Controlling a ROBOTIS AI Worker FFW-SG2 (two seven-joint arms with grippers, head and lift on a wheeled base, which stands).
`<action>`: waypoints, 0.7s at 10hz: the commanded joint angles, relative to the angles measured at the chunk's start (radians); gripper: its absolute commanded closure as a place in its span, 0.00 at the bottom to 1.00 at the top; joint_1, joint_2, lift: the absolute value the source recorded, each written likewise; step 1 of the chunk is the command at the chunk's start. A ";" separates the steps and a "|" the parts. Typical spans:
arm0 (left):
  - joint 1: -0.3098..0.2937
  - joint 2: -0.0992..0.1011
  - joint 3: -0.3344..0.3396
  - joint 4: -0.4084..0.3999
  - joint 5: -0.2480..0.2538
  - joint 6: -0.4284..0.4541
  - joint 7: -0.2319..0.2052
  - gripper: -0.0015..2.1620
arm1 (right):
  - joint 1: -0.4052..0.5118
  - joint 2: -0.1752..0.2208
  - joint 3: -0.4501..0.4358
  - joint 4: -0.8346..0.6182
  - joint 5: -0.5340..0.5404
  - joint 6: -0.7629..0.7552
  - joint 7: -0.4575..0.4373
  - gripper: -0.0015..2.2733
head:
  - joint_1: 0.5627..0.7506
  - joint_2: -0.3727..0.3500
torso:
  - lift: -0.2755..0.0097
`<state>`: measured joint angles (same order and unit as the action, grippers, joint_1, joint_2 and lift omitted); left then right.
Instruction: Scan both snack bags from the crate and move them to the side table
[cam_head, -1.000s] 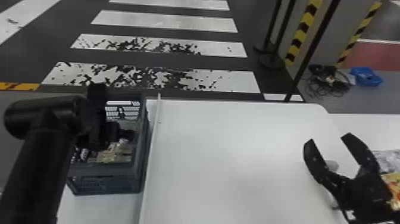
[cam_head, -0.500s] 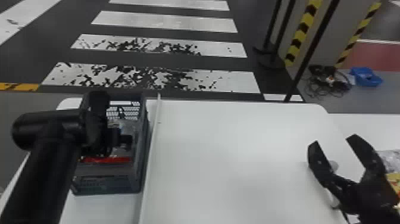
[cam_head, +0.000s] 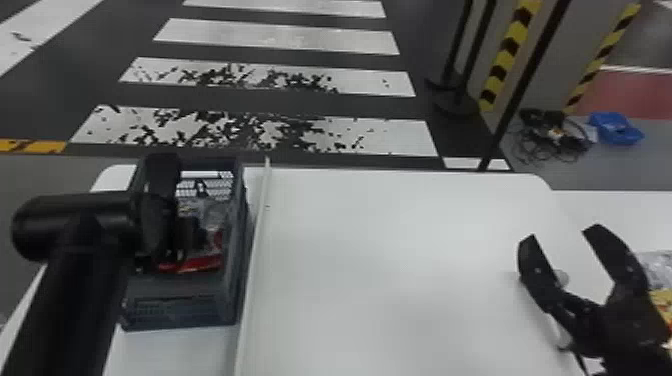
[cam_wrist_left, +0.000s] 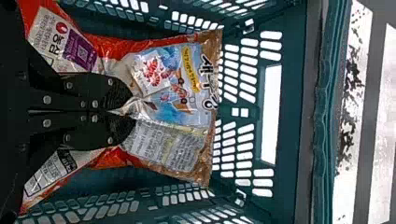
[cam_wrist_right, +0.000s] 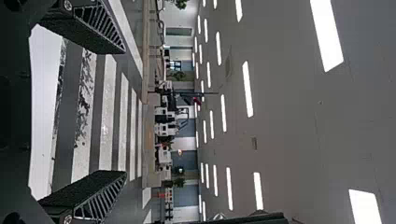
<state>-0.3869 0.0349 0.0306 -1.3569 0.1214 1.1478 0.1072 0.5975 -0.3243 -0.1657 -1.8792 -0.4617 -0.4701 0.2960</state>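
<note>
In the head view my left gripper (cam_head: 192, 240) is down inside the dark crate (cam_head: 237, 280) at the left, with a snack bag (cam_head: 192, 264) showing red beneath it. The left wrist view has this gripper (cam_wrist_left: 133, 112) shut on the snack bag (cam_wrist_left: 173, 86), pinching its crumpled middle between the crate's (cam_wrist_left: 292, 116) walls. My right gripper (cam_head: 562, 232) is parked at the right side of the white table, fingers apart; nothing is between them in the right wrist view, where the gripper (cam_wrist_right: 125, 112) points outward. Another bag (cam_head: 662, 302) lies partly cut off at the right edge.
The white table (cam_head: 390, 260) spreads between the arms, with a raised pale strip (cam_head: 255, 250) right of the crate. A small pale object (cam_head: 562, 277) is behind the right gripper's fingers. A black pole (cam_head: 520, 90) rises past the table's far edge.
The left arm has shifted slightly within the crate, and the bag's red part has come into view under its gripper. The right gripper has moved a little to the right.
</note>
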 joint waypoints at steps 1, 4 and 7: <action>0.039 -0.003 -0.005 -0.100 -0.002 0.045 0.019 0.83 | -0.001 0.001 0.000 -0.001 0.000 0.000 0.000 0.03 | 0.70 0.40 | 0.63; 0.089 -0.003 -0.012 -0.252 -0.009 0.094 0.042 0.83 | -0.001 0.004 0.003 -0.005 0.000 0.000 0.000 0.03 | 0.70 0.41 | 0.63; 0.115 -0.003 -0.028 -0.367 -0.009 0.143 0.055 0.85 | 0.010 0.007 -0.002 -0.012 0.000 0.000 0.000 0.03 | 0.70 0.41 | 0.63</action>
<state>-0.2762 0.0322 0.0056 -1.6996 0.1114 1.2774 0.1620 0.6047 -0.3180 -0.1664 -1.8901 -0.4617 -0.4700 0.2960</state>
